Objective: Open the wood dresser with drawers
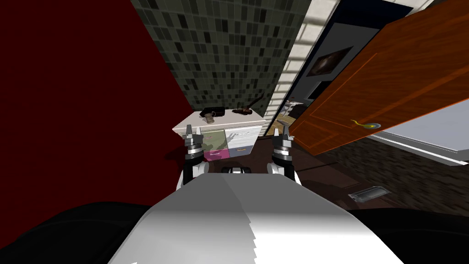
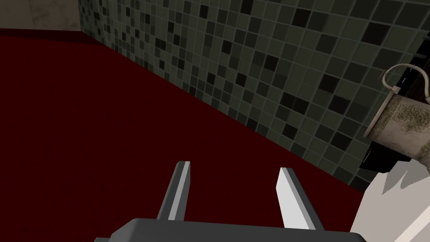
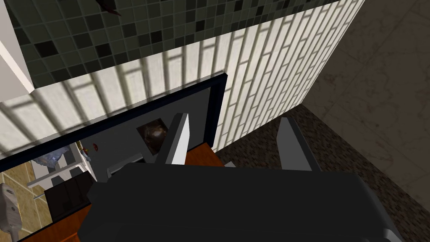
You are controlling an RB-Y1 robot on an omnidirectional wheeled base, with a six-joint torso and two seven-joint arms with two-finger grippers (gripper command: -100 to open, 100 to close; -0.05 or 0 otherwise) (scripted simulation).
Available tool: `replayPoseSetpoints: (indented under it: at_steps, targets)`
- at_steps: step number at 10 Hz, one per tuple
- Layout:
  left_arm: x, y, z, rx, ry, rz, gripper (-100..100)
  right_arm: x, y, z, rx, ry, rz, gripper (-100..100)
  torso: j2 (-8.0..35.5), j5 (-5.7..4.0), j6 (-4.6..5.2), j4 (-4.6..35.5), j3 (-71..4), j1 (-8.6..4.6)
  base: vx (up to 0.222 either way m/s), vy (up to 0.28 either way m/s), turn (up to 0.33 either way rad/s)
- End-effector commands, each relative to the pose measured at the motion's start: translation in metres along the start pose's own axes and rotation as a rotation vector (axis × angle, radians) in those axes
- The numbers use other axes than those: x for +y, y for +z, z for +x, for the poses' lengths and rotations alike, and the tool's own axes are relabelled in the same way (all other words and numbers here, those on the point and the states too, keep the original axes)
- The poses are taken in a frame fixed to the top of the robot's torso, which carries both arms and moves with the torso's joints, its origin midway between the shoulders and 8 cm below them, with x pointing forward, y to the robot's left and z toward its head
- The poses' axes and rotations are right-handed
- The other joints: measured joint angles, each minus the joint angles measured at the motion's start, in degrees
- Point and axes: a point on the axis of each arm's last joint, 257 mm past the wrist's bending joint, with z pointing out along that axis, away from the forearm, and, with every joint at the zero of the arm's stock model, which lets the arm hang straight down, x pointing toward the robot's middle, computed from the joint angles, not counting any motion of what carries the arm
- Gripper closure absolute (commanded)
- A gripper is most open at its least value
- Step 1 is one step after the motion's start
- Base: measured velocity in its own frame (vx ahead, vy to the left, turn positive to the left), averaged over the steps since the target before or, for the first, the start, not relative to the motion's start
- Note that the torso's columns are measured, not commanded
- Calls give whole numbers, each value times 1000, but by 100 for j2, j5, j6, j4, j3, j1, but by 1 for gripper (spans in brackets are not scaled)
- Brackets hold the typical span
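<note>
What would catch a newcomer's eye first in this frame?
The big orange-brown door standing open on the right and the dark red wall along the left stand out most. Between them, straight ahead, sits a small dresser with a white top and coloured drawer fronts that look shut. The left gripper and the right gripper hang open in front of it, touching nothing.

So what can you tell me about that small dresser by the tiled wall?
The dresser is boxy, with a white top and drawer fronts in pale green, white, pink and grey-blue, all looking shut. It stands in the corner between the tiled wall and dark red wall. A cup, a dark box and a dark long-handled object rest on top.
</note>
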Motion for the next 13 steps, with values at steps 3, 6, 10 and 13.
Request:
replayPoseSetpoints:
  at_steps: [3,6,10,13]
  targets:
    - [8,-1,8,67,26,-24,-100,0,0,0,0,0,1,0,1038,0,0,1034,-2087,-2,7,-13,0]
    - [24,-5,12,127,52,-64,-100,0,0,0,0,0,1,0,1108,-2,0,1111,-2231,-7,16,-49,1]
    - [62,-14,9,153,68,-147,-100,0,0,0,0,0,1,0,1107,-4,0,1112,-2234,-13,40,-99,2]
    - [92,-22,2,142,68,-210,-100,0,0,0,0,0,1,0,1117,2,0,1115,-2227,8,37,-98,0]
